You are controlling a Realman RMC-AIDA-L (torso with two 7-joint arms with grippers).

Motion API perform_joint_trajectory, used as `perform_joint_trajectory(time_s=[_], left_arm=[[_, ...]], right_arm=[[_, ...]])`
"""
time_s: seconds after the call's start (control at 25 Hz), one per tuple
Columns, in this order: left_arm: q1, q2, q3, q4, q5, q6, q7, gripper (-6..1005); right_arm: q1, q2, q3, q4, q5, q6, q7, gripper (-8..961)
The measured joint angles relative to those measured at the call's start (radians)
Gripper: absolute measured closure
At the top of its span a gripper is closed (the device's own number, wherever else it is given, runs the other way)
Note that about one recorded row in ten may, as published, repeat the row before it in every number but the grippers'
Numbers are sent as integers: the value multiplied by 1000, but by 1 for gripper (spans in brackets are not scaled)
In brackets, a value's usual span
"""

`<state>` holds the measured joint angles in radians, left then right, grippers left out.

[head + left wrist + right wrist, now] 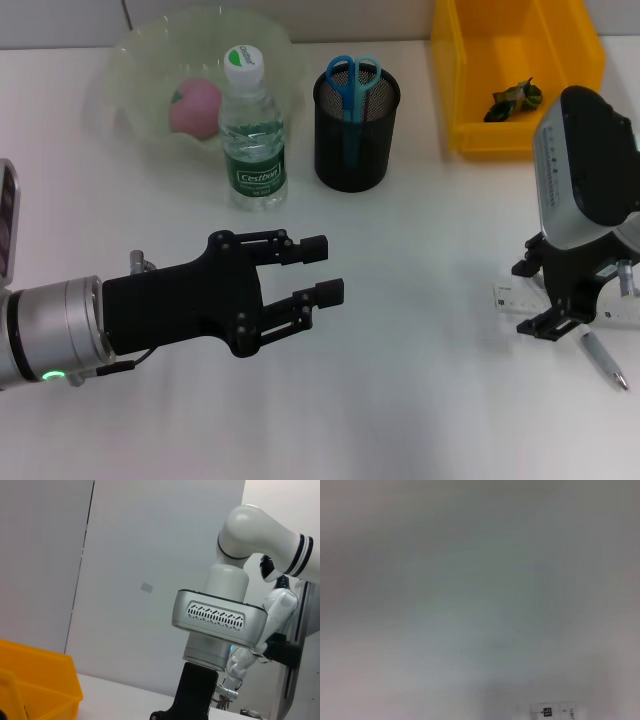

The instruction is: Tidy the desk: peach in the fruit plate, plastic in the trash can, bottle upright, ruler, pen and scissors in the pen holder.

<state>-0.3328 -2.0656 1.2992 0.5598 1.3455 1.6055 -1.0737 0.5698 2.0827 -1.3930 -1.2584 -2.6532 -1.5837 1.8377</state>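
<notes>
Right gripper [562, 312], at the frame's right edge, is hovering over the ruler [512, 297] beside the pen [604, 359]; its fingers are apart. Lowering squarely onto the thin ruler should be helping the grasp. Left gripper [322, 270] is idling spread at lower left.

The desk [400, 380] looks matt white and smooth. On it, the fruit plate [135, 60] is translucent glossy plastic, the bottle [252, 135] clear ribbed plastic with a paper-like label, the pen holder [356, 130] black wire mesh, the trash can [460, 90] shiny yellow plastic.
</notes>
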Motion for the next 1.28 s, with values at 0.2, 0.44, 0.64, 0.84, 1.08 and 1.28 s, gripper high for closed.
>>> perform_joint_trajectory(time_s=[0.2,0.44,0.64,0.84,1.08,1.28], left_arm=[[0,-1,0,0,0,-4,0,544],[0,-1,0,0,0,-6,10,543],[0,-1,-2,0,0,-9,10,542],[-1,-1,-10,0,1,-10,11,542],[-2,-1,-12,0,3,-19,11,543],[-2,-1,-12,0,4,-23,11,543]], right_arm=[[8,0,-9,26,2,10,0,249],[11,0,-15,35,8,13,-1,248],[11,0,-20,36,10,16,-1,355],[8,0,-20,41,10,34,-1,477],[10,0,-21,53,10,40,-1,565],[3,0,-14,23,21,39,-1,567]])
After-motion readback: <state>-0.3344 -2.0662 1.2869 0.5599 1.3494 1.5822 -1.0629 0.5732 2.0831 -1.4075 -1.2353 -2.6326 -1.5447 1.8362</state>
